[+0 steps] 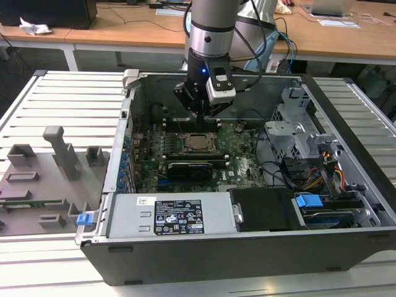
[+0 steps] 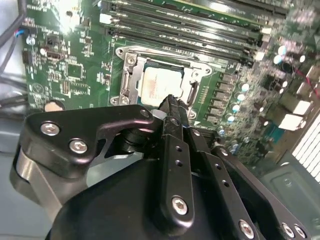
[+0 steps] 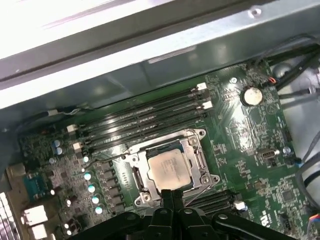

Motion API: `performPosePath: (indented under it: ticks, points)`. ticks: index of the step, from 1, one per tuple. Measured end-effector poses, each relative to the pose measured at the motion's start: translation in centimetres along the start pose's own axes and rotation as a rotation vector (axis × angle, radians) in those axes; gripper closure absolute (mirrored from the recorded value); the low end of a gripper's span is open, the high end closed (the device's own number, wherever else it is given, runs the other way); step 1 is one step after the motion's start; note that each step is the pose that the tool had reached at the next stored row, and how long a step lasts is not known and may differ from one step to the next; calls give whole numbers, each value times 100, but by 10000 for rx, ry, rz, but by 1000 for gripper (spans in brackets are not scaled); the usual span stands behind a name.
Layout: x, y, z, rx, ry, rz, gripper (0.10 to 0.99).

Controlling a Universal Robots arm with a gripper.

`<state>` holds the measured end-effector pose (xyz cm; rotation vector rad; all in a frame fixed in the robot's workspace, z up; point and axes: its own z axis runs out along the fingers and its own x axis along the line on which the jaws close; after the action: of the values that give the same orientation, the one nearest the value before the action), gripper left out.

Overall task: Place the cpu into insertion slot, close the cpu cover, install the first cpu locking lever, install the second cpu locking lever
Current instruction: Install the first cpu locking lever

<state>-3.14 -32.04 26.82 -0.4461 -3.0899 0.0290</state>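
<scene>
At the centre of the exterior view: cpu (image 1: pixel 199 142) seated in insertion slot (image 3: pixel 139 177), cpu cover (image 3: pixel 201 161) lying flat around it; gripper (image 1: pixel 203 115) just above, fingers pressed together, holding nothing.

Open dark computer case (image 1: pixel 247 247) on a slatted metal table (image 1: pixel 68 99), green motherboard (image 1: pixel 244 164) inside, labelled power supply (image 1: pixel 167 213) along the case's lower edge, grey drive cage (image 1: pixel 297 127) at the exterior view's right, grey fixture plate (image 1: pixel 37 179) at its left, wooden desk (image 1: pixel 124 28) across the top
</scene>
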Motion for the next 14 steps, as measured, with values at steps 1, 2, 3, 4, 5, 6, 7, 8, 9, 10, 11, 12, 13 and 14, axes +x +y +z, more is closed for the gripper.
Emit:
performPosePath:
  ticks: [1,2,3,4,5,6,7,8,9,10,11,12,13,14]
  points:
    - [0,0,0,2,-4,-159,980]
    - [0,0,1,8,-10,-466,980]
    - [0,0,1,12,-17,-760,980]
    - [0,0,1,16,-22,-946,980]
    - [0,0,1,19,-26,-1091,980]
    - [0,0,1,23,-32,-1279,980]
    - [0,0,1,25,-35,-1412,980]
    - [0,0,1,30,-40,-1656,980]
    - [0,0,1,34,-45,-1866,980]
    - [0,0,1,37,-49,-2031,980]
    - [0,0,1,39,-51,-2158,980]
    - [0,0,1,42,-55,-2322,980]
    - [0,0,1,44,-58,-2468,980]
    - [0,0,1,47,-61,-2612,980]
